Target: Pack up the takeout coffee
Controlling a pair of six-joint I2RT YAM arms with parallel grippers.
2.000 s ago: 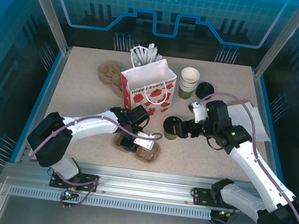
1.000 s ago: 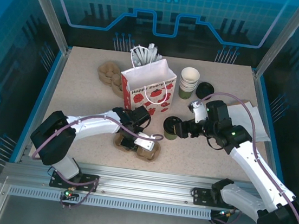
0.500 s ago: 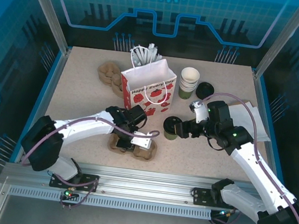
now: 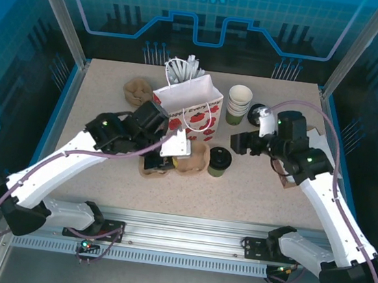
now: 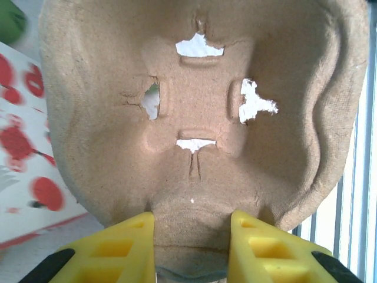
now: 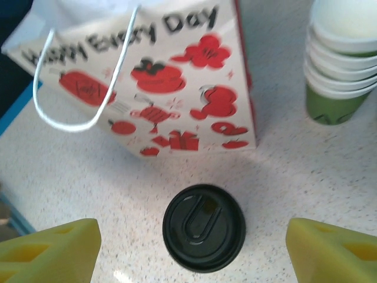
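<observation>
Pulp carrier (image 5: 200, 106) clamped in left claw (image 5: 191, 230) — now lifted beside bag (image 4: 185, 113), right claw (image 6: 191, 250) open, backed off coffee (image 6: 204, 227)

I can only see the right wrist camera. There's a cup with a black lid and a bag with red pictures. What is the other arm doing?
Observer: The left gripper is pinching the narrow middle of a brown cardboard cup carrier.
Child: Is that near my cup?
Observer: Yes. From the top camera, the carrier is just left of the takeout coffee, in front of the bag.
Child: Are there more carriers?
Observer: A second carrier lies on the table at the far left, beside the bag.
</observation>
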